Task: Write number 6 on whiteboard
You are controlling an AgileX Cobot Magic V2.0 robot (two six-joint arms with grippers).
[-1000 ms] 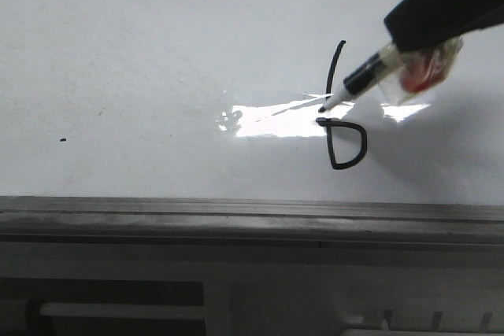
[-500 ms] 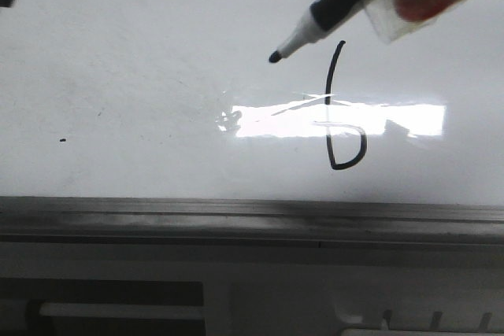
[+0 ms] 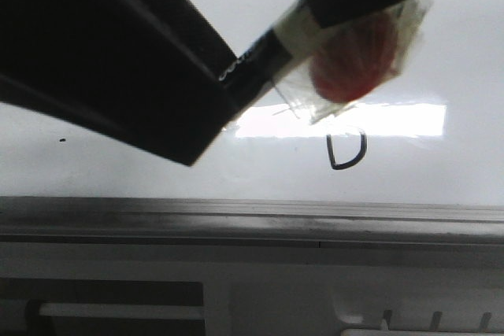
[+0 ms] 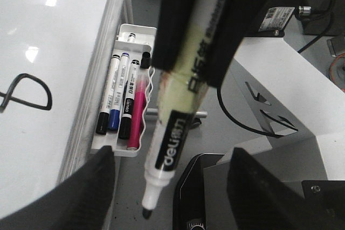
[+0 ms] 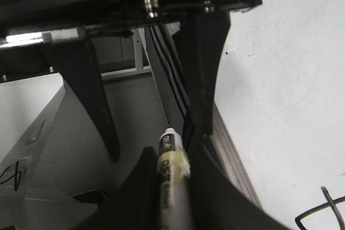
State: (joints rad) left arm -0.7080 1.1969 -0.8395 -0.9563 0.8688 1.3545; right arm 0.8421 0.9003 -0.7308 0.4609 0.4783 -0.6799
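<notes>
The number 6 is drawn in thin black ink on the whiteboard. In the front view only its lower loop shows: an open-topped, U-shaped hook, its top lost in the glare. The stem above it is hidden behind the marker and by the bright rectangular glare. In the left wrist view the loop appears as a rounded black outline on the glossy white surface, well apart from the marker tip. In the right wrist view only a short black curved stroke shows at the frame edge.

The right gripper has its jaws clenched on the marker, one dark finger on each side of the pale yellow barrel. In the left wrist view the marker runs out of the right gripper with the black tip bare and off the board surface. A clear tape wrap over a red patch sits on the marker just beside the right jaws.

The left gripper has its jaws released: the two dark fingers stand wide apart with the marker tip between them, touching neither. In the front view a left finger fills the upper left, in front of the board.

A white tray on the board's grey rim holds several markers: black, blue and pink.
</notes>
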